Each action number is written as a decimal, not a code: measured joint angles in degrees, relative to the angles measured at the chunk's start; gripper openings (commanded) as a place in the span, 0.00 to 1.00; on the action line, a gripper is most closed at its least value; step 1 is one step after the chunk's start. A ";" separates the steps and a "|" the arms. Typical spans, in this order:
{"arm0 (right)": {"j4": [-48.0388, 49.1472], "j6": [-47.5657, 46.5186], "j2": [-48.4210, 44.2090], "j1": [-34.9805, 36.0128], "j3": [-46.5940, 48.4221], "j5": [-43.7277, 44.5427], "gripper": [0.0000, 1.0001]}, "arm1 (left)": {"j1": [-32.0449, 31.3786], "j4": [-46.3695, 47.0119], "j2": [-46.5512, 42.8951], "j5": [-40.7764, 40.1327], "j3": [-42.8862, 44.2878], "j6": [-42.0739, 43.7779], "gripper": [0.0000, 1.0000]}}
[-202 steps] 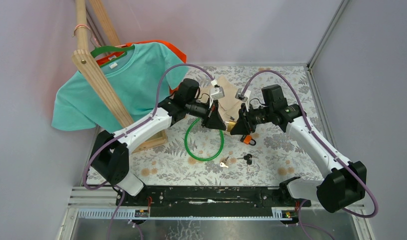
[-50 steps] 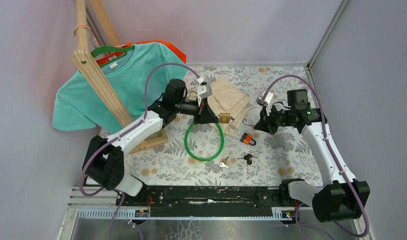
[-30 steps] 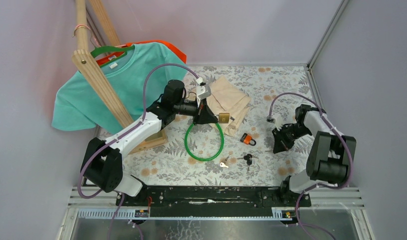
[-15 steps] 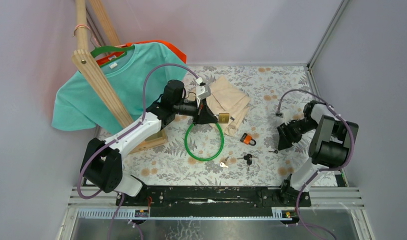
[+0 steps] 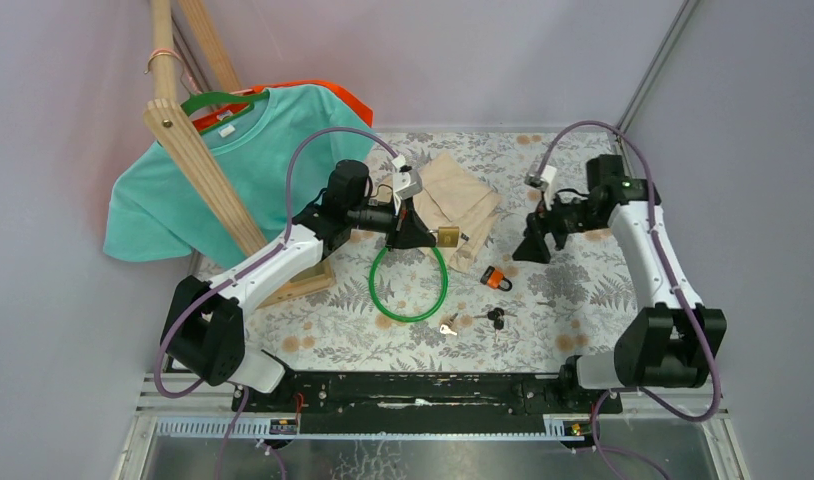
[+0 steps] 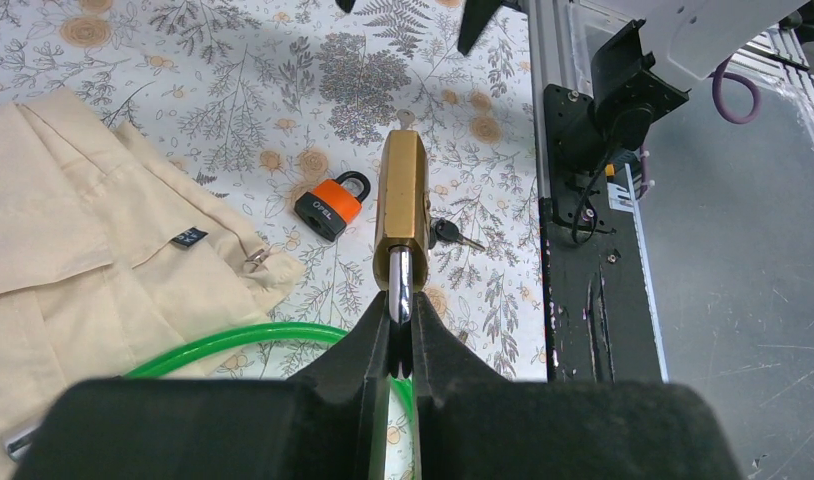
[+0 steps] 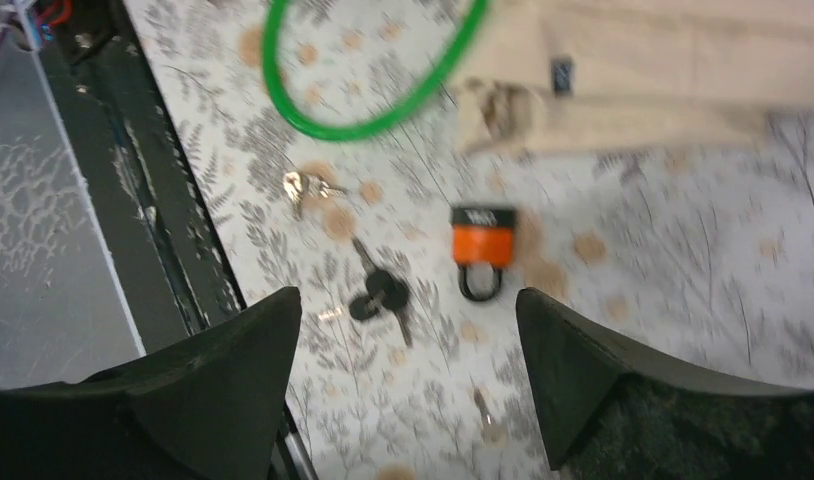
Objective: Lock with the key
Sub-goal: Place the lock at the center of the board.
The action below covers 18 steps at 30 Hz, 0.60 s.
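Note:
My left gripper (image 5: 425, 236) is shut on the steel shackle of a brass padlock (image 5: 448, 236) and holds it above the table, over the edge of a green ring. In the left wrist view the padlock (image 6: 401, 200) points away from the pinching fingers (image 6: 378, 340). My right gripper (image 5: 533, 246) is open and empty, hovering to the right of the padlock. In its wrist view (image 7: 408, 300) a small silver key (image 7: 486, 418) lies on the table between the spread fingers (image 7: 233, 370). A silver tip (image 6: 407, 118) shows just past the padlock's far end.
An orange padlock (image 5: 495, 278) (image 7: 483, 245), a bunch of black keys (image 5: 495, 318) (image 7: 378, 295) and another silver key (image 5: 448, 326) lie on the floral table. A green ring (image 5: 410, 285), a folded beige cloth (image 5: 461, 200) and a teal shirt (image 5: 233, 165) on a wooden rack (image 5: 198, 160) are at the left.
My right gripper left the padlock, swung out to the right edge, and came back open above the table. A small key now lies on the table. My left gripper drew back slightly.

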 measured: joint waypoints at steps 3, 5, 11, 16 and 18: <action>5.38 6.97 -2.25 8.79 0.13 -1.70 0.86 | -0.28 0.00 0.00 0.00 0.00 0.00 0.00; 8.85 10.69 -2.89 13.49 0.72 -2.23 0.86 | -0.37 0.02 0.00 0.00 -0.02 0.00 0.00; 15.76 18.23 -1.62 23.65 5.68 -2.95 0.83 | -0.63 0.02 0.00 0.07 -0.02 0.00 0.00; 18.78 20.94 1.33 29.05 6.93 -2.86 0.72 | -0.68 0.02 0.00 0.26 -0.02 0.00 0.00; 19.32 21.49 2.58 30.62 6.93 -2.69 0.63 | -0.70 0.02 0.00 0.44 -0.02 0.02 0.00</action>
